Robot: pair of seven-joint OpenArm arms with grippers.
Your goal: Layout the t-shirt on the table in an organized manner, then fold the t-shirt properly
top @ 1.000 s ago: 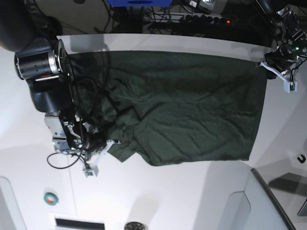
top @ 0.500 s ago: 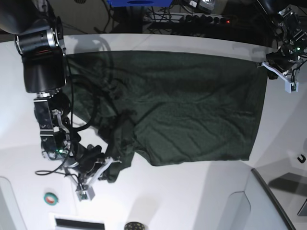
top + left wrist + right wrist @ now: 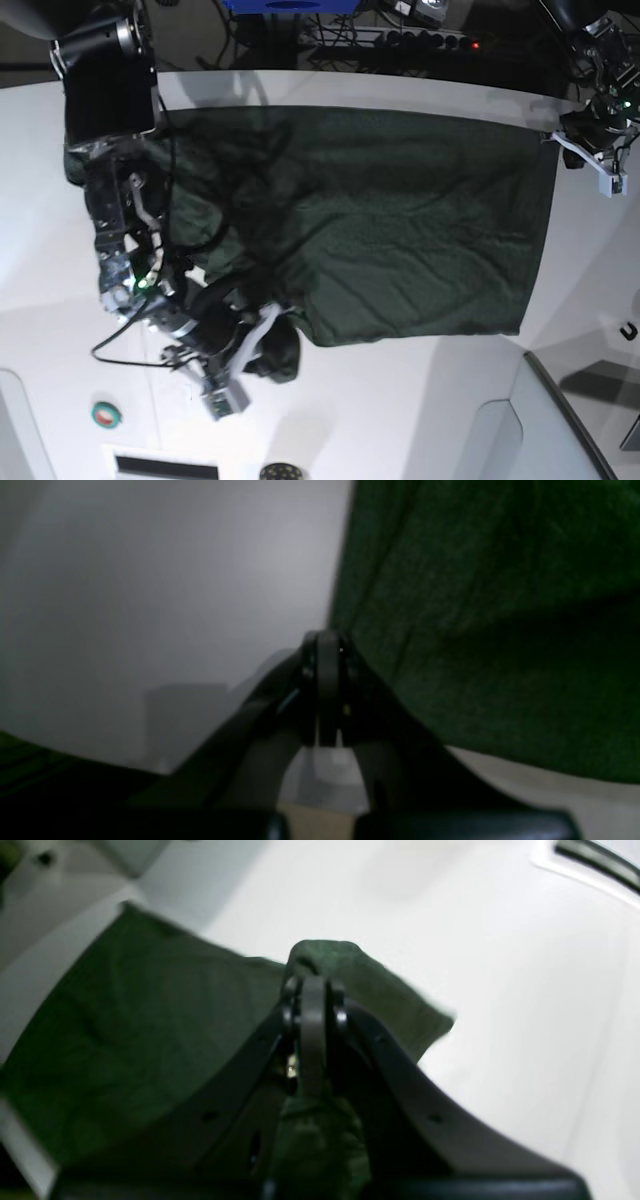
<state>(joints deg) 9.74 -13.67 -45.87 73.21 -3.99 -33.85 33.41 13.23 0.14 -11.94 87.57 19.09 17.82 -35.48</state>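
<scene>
The dark green t-shirt (image 3: 400,220) lies spread over the white table (image 3: 400,430), smooth on the base view's right and bunched at the lower left. My right gripper (image 3: 270,336) is shut on that bunched lower-left part. In the right wrist view the shut tips (image 3: 313,985) pinch a fold of t-shirt (image 3: 125,1030) above the table (image 3: 500,990). My left gripper (image 3: 560,137) sits at the shirt's far right corner. Its tips (image 3: 327,640) are shut right at the edge of the t-shirt (image 3: 500,605), beside bare table (image 3: 150,580).
A small green round thing (image 3: 105,412) and a dark round thing (image 3: 280,472) sit near the front left. A raised grey panel (image 3: 560,420) fills the front right. A power strip with cables (image 3: 430,40) lies beyond the far edge.
My right arm has risen, lifting the shirt's bunched lower-left part with it off the table. The left gripper has stayed at the far right corner.
</scene>
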